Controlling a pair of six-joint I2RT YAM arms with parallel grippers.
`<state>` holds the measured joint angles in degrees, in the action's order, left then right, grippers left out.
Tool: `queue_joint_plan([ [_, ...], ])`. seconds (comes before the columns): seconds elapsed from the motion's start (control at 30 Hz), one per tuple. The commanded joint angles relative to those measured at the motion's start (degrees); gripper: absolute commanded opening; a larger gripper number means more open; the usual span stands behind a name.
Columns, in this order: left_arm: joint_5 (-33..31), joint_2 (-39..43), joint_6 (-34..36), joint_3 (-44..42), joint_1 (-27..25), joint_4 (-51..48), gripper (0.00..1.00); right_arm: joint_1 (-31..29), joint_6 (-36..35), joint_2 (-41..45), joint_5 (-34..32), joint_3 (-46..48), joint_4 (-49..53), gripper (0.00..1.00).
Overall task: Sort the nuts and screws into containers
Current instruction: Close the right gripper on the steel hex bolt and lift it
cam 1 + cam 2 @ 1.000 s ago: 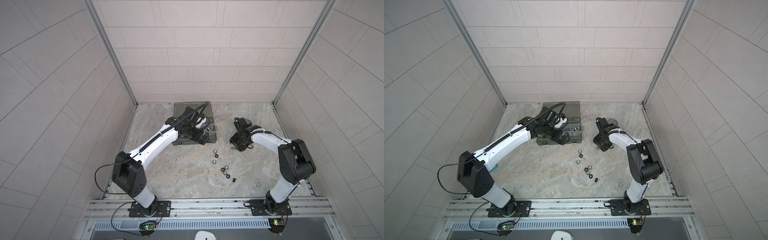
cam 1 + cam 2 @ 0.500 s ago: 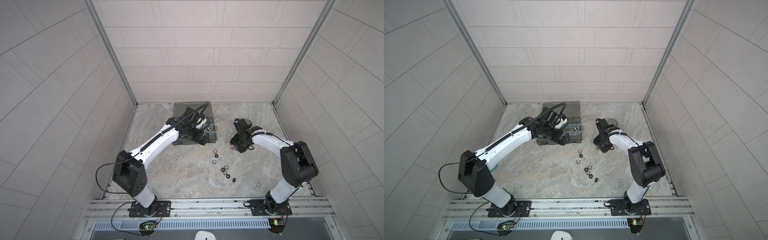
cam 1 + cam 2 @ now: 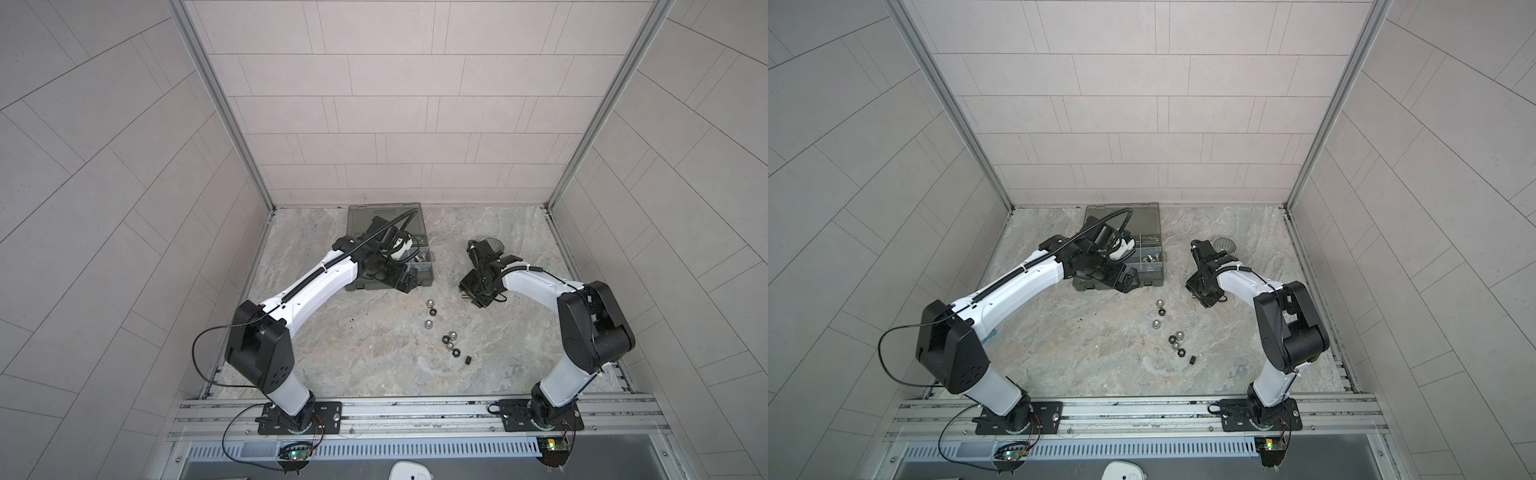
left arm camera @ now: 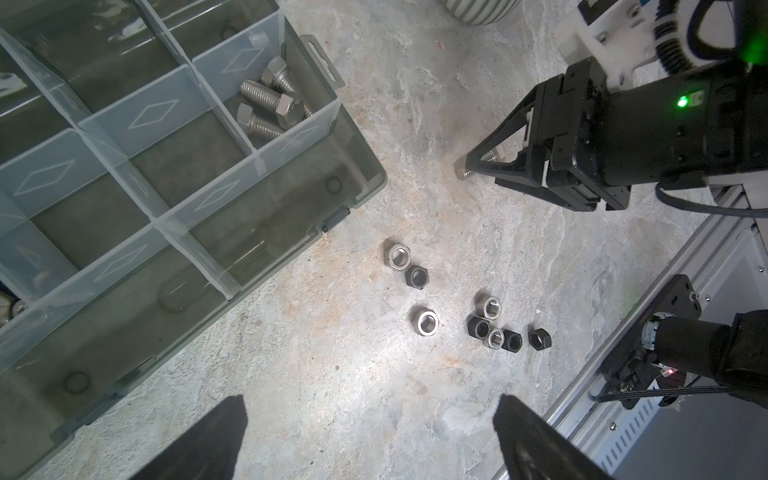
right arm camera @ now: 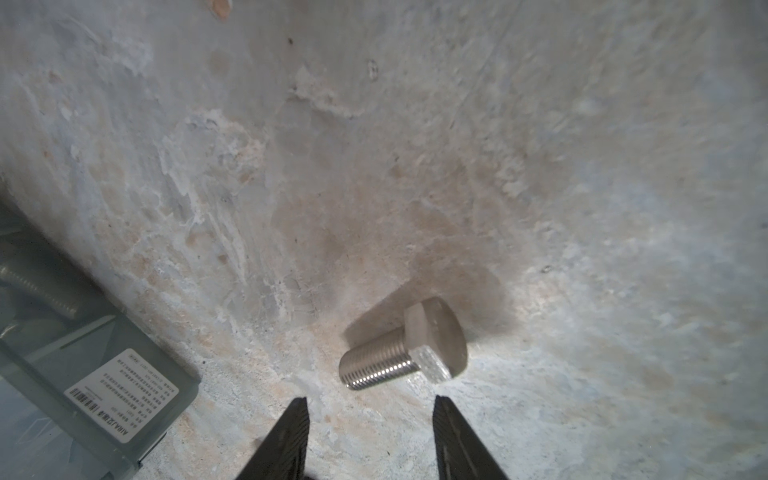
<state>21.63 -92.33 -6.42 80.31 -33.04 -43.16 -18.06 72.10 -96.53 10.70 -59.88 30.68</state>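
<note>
My right jaws stand half open and empty, just short of the hex bolt [image 5: 399,349] lying on the bench [image 5: 582,166], placed, I'd say, to straddle its shank. Left jaws gape wide over the loose nuts [image 4: 424,321] beside the organizer case [image 4: 357,153], whose corner compartment [image 4: 232,62] already holds bolts [image 4: 270,99].

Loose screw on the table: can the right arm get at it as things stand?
Probably yes. The screw lies on its side on the table just ahead of the right end effector, whose jaws are open and empty; nothing sits between them.
</note>
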Motion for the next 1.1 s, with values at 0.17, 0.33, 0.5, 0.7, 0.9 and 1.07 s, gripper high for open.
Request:
queue_joint_plan([
  [0.17, 0.1, 1.1, 0.5, -0.1, 0.5, -0.4, 1.0, 1.4, 2.0, -2.1, -1.0, -0.5, 0.2, 0.5],
  [0.33, 0.3, 0.3, 0.4, 0.5, 0.7, -0.4, 1.0, 2.5, 1.1, -2.4, -1.0, -0.7, 0.9, 0.5],
  [0.5, 0.4, -0.7, 0.5, 1.3, 0.7, -0.6, 1.0, 3.2, 0.7, -4.0, -0.4, -1.0, 0.9, 0.49],
  [0.7, 0.3, -1.1, 0.5, 1.7, 0.9, -0.8, 1.0, 3.8, -0.2, -6.6, 0.3, -2.4, 0.9, 0.48],
  [0.9, 0.2, -1.8, 0.6, 2.5, 1.5, -1.1, 1.0, 4.0, -0.7, -8.5, 1.8, -3.9, 1.5, 0.35],
  [1.07, 0.3, -2.6, 0.6, 3.2, 1.8, -1.5, 1.0, 4.2, -2.7, -10.0, 2.9, -5.8, 3.2, 0.21],
])
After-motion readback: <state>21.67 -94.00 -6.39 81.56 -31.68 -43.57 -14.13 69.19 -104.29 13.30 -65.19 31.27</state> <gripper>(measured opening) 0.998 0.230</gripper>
